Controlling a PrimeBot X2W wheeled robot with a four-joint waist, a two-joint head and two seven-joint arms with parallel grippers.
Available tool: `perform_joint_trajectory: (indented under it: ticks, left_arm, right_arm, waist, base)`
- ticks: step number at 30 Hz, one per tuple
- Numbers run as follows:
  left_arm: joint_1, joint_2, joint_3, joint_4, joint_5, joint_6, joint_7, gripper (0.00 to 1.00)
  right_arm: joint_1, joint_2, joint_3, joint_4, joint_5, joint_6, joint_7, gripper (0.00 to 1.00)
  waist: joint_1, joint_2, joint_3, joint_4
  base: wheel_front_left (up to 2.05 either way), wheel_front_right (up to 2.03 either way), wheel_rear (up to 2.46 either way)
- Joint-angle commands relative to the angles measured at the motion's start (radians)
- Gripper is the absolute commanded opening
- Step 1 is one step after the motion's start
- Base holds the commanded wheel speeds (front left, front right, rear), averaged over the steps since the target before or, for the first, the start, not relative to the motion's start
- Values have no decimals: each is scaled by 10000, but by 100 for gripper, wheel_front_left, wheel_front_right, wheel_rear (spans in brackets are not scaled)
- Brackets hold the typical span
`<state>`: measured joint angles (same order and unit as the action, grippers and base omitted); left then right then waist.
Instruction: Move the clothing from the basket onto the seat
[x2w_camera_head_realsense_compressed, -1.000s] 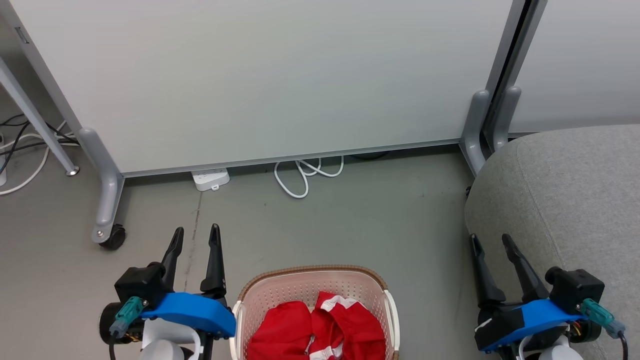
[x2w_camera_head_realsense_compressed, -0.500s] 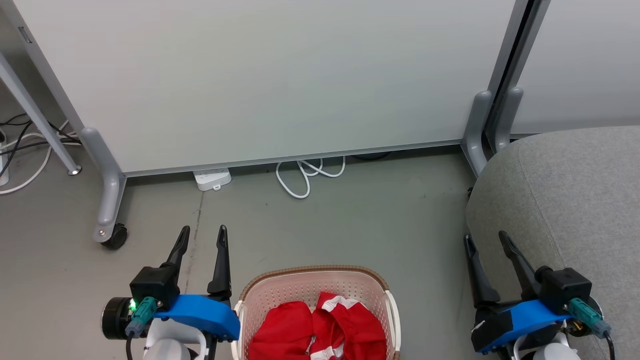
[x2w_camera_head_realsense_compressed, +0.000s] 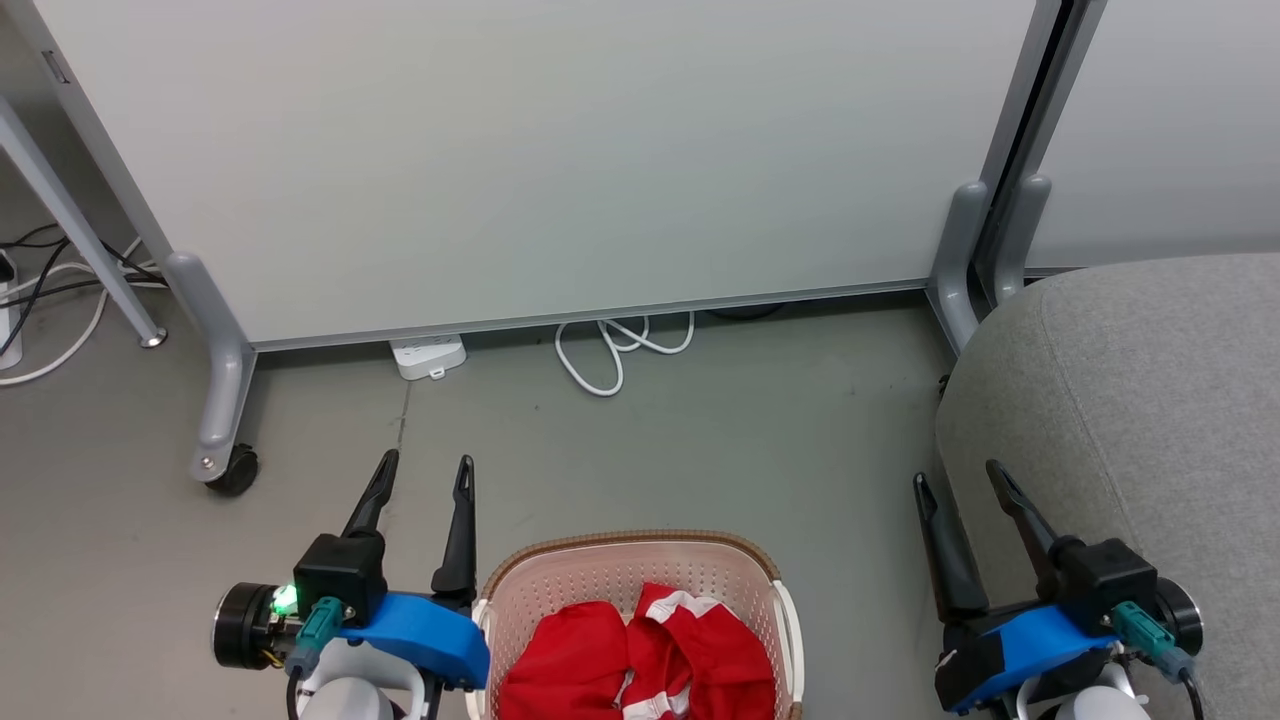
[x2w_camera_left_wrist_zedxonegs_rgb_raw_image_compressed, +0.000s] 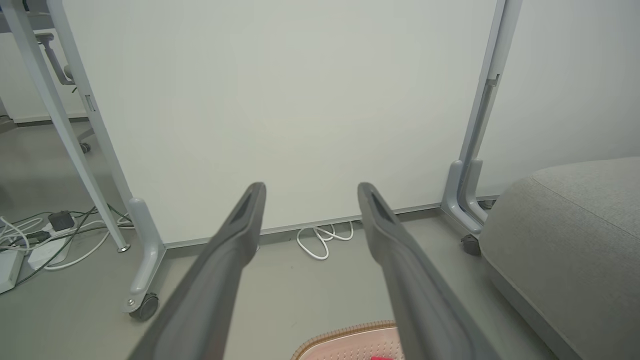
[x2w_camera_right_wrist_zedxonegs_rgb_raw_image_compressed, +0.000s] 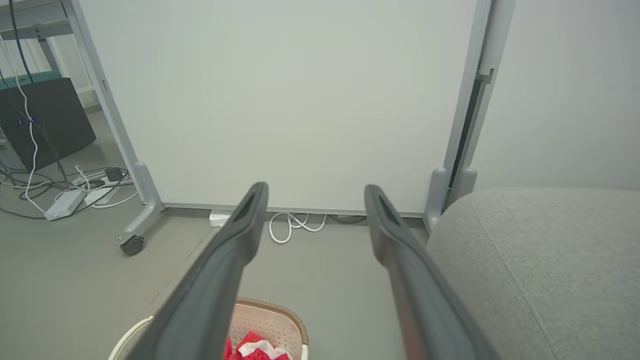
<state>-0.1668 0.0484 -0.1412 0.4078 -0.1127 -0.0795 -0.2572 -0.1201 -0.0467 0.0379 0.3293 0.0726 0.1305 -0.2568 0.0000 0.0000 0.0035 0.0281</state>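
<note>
1. Looking down from the head view: basket (x2w_camera_head_realsense_compressed: 745, 562) at 6 o'clock on the grey floor (x2w_camera_head_realsense_compressed: 700, 450), red clothing (x2w_camera_head_realsense_compressed: 640, 665) with white trim bunched up inside.
2. Seat (x2w_camera_head_realsense_compressed: 1150, 380) way over at 3 o'clock, well apart from the basket.
3. Left gripper (x2w_camera_head_realsense_compressed: 425, 468) at 7 o'clock, just beside the basket's left rim, fingers spread apart, holding nothing, tips aimed at 12.
4. Right gripper (x2w_camera_head_realsense_compressed: 955, 478) at 5 o'clock, between basket and seat, fingers apart too, empty, close to the seat's edge.
5. Same story from both wrist views: fingers wide, basket rim peeking in around 6 to 7.
6. Up at 12 o'clock: white divider panel (x2w_camera_head_realsense_compressed: 550, 150), looped white cable (x2w_camera_head_realsense_compressed: 612, 352) and power strip (x2w_camera_head_realsense_compressed: 430, 356) at its foot, caster wheel (x2w_camera_head_realsense_compressed: 235, 470) around 9.
</note>
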Motion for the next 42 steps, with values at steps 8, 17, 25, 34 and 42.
perform_joint_trajectory:
  ticks: [8, 17, 25, 34, 42]
  left_arm:
    - [-144, 33, -68, 81, 240, 24, -96, 100]
    - [-167, 31, -77, 171, 207, 7, -96, 100]
    - [-767, 42, -402, 460, 519, -206, -95, 100]
    - [-2600, 513, -1719, 2180, 942, -510, -92, 100]
    - [-4025, 976, -3533, 4047, 687, -507, -87, 100]
  right_arm:
    - [-130, -64, 33, 25, -295, 4, -103, 100]
    - [-146, -64, 46, 44, -264, 4, -103, 100]
    - [-270, -63, 78, -9, -286, 4, -102, 100]
    - [-1227, -56, 365, -235, -337, 4, -96, 100]
    - [-2160, -53, 513, -470, -248, 3, -93, 100]
  waist:
    - [0, 0, 7, 45]
    - [0, 0, 24, 31]
    - [0, 0, 287, -75]
    - [0, 0, 1918, -841]
    - [0, 0, 3395, -1496]
  base:
    - [0, 0, 0]
    - [0, 0, 0]
    - [0, 0, 0]
    - [0, 0, 0]
    - [0, 0, 0]
